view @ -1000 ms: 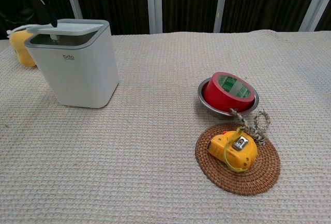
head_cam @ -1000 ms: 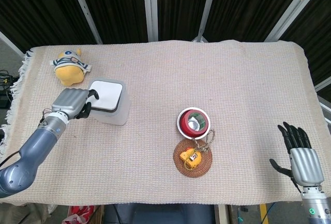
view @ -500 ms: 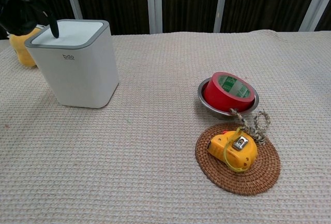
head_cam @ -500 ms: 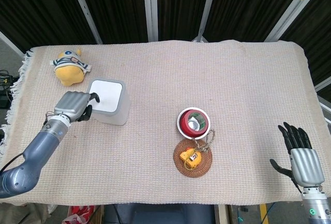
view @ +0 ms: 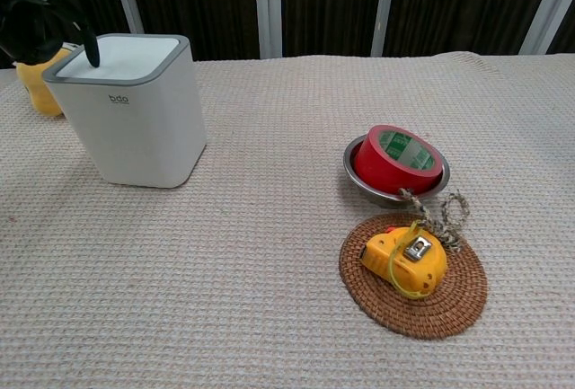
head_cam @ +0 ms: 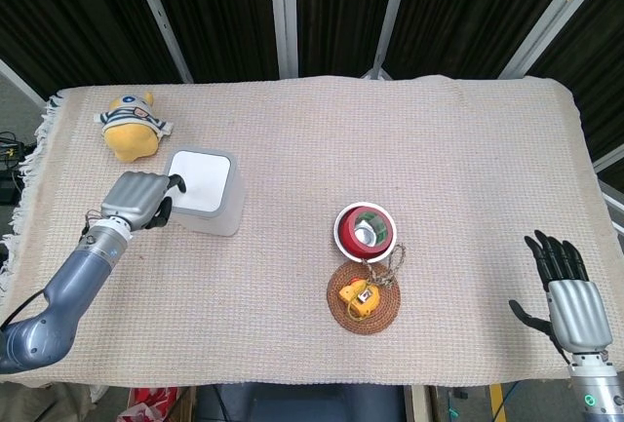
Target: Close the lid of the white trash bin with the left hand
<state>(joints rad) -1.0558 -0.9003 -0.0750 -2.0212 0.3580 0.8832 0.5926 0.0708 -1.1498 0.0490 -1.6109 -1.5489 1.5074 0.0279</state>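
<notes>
The surface [head_cam: 409, 130] is covered by a beige woven cloth, and everything else is best placed from the white trash bin [view: 130, 110]. The bin stands upright toward the surface's left end, and its lid [head_cam: 200, 169] lies flat and level inside the grey rim, so the closing looks done or nearly so. The left robot hand [head_cam: 139, 198] sits just beside the bin's left edge, its fingers [view: 90, 48] curled in with a dark fingertip at the lid's near-left corner; whether it presses or only touches cannot be told, and it holds nothing. The right robot hand [head_cam: 565, 290] is well apart from the bin, at the far right, fingers spread and empty.

The bin looks like light, rigid, smooth plastic, likely to slide on the cloth if shoved sideways. A downward push on the lid's top, near its free edge, would suit it better than any grip.

Behind the bin lies a yellow plush toy [head_cam: 134, 127]. Well to its right are a red tape roll [view: 397, 159] in a metal bowl, and a yellow tape measure [view: 404, 261] on a woven coaster [view: 463, 304].
</notes>
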